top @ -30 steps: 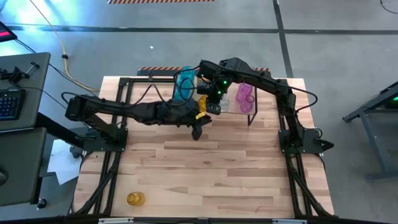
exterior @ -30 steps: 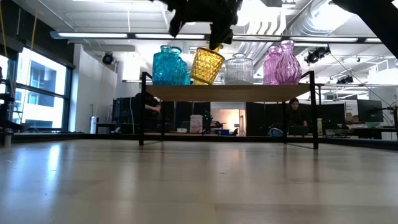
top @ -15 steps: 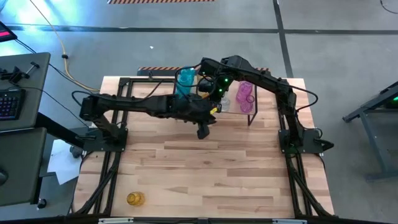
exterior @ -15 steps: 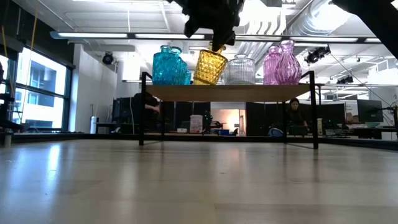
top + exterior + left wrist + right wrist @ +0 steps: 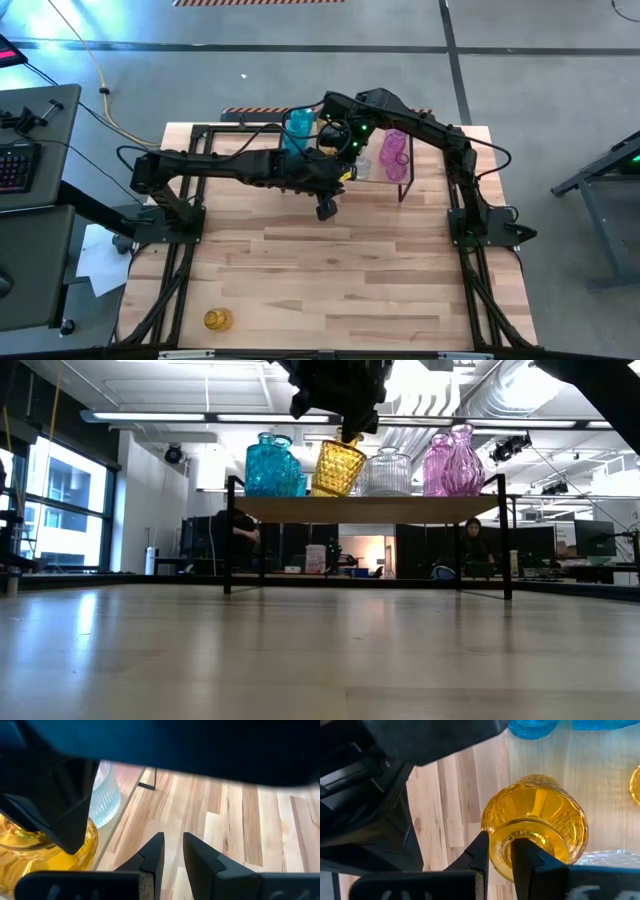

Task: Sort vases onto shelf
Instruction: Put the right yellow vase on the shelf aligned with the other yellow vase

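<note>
Keyboard [image 5: 12,165] on side desk [image 5: 45,105]

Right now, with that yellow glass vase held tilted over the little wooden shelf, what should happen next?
Probably lower and straighten it: the right gripper pinches the yellow dimpled glass vase by its rim, tilted over the wood-topped shelf between teal and clear vases.

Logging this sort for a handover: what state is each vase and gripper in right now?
yellow vase: tilted over the shelf, gripped at its rim.
right gripper: jaws shut on yellow vase.
left gripper: jaws slightly apart, empty.
teal vases: upright on shelf.
clear vase: upright on shelf.
pink vases: upright on shelf.
small yellow vase: on the table, unsorted.
</note>
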